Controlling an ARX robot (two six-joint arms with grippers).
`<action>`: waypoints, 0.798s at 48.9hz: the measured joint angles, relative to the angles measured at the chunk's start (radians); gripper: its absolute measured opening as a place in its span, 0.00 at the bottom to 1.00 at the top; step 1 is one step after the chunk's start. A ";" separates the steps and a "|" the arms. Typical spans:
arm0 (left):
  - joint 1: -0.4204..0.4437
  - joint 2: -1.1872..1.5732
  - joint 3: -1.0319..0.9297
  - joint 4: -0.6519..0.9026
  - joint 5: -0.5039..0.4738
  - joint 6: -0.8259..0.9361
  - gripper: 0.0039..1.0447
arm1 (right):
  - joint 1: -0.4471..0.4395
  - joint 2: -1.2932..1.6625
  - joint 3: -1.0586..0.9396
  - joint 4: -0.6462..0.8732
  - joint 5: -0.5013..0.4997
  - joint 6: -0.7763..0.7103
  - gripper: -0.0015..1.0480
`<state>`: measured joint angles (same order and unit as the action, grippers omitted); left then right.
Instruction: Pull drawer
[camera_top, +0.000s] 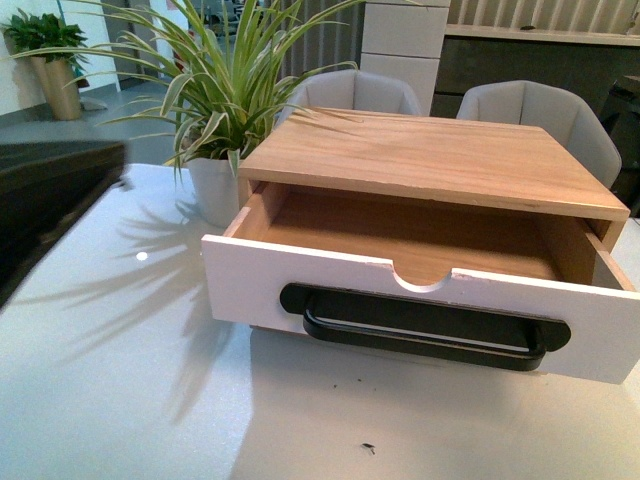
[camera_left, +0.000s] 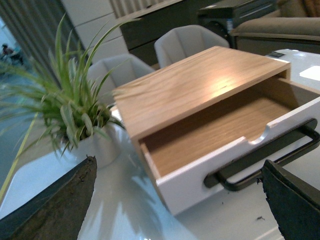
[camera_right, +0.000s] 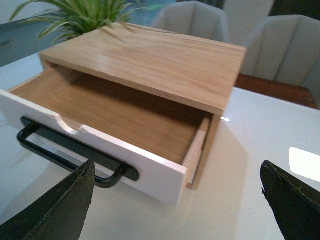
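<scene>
Left wrist view puts our left tool (camera_left: 177, 167) nearest the lens: its two dark fingers (camera_left: 60, 205) stand wide apart with nothing between them, so it is open and empty. Our right tool (camera_right: 177, 167) is the same, spread and holding nothing. Neither touches anything, and both hang well back from the white front.

Beyond them sits the drawer (camera_top: 300, 280), drawn well out of its wooden case (camera_top: 430, 155), with the bare light wood floor showing behind the half-round notch (camera_top: 420, 282). The black bar handle (camera_top: 420, 335) stands off the front on its two ends. We judge that gap is there so a finger can hook behind it, which makes it the natural place to pull from. The left tool faces the handle's left end and the right tool its right end.

With this much of the inside showing, we judge the pull largely done, though we cannot tell whether more travel is left.

The case rests on the pale surface (camera_top: 120, 380). A potted plant (camera_top: 230, 100) stands close beside its left rear corner, and grey chairs (camera_top: 540, 110) sit behind.
</scene>
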<state>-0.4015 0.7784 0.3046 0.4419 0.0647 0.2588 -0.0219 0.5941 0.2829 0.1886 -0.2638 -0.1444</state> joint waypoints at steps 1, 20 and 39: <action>0.006 -0.015 -0.007 -0.009 -0.008 -0.010 0.93 | -0.003 -0.014 -0.004 -0.006 0.007 0.003 0.91; 0.200 -0.282 -0.114 -0.196 -0.035 -0.246 0.93 | -0.077 -0.337 -0.077 -0.178 0.118 0.177 0.91; 0.262 -0.405 -0.214 -0.162 -0.198 -0.254 0.32 | 0.016 -0.493 -0.171 -0.212 0.261 0.151 0.35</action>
<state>-0.1398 0.3737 0.0910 0.2798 -0.1337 0.0051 -0.0055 0.1013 0.1120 -0.0235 -0.0029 0.0071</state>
